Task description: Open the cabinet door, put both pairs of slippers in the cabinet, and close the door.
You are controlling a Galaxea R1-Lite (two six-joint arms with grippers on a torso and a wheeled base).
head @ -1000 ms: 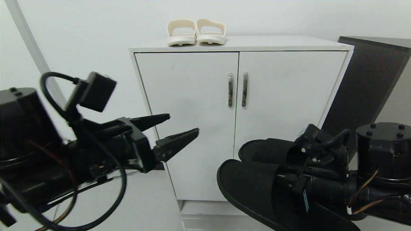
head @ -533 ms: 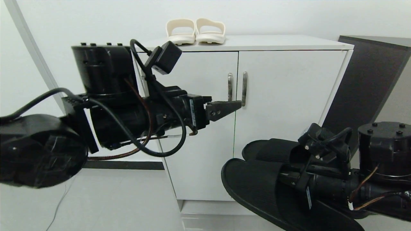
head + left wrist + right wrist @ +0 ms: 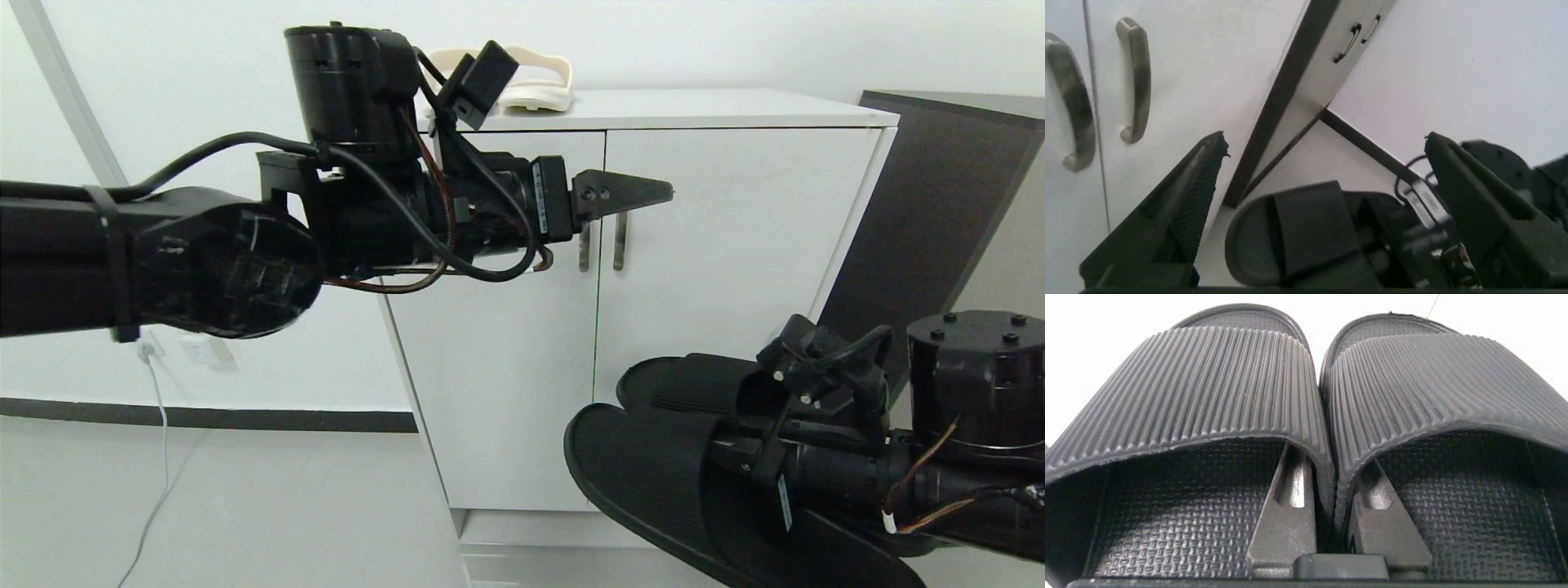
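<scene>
- Your left gripper (image 3: pixel 663 193) is spread wide and empty. It hangs in front of the cabinet (image 3: pixel 735 269), near the top of the two door handles (image 3: pixel 622 242), around neither.
- Both doors are shut.
- Your right gripper (image 3: pixel 1335 513) is clamped on the black slippers (image 3: pixel 653 465), one finger inside each strap, low before the right door.
- The cream slippers (image 3: pixel 539 90) sit on the cabinet top.

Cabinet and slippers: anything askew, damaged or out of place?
Nothing stands out. The cabinet doors sit shut and flush, the cream slippers rest on top, and the right claw grips the black slippers together.
</scene>
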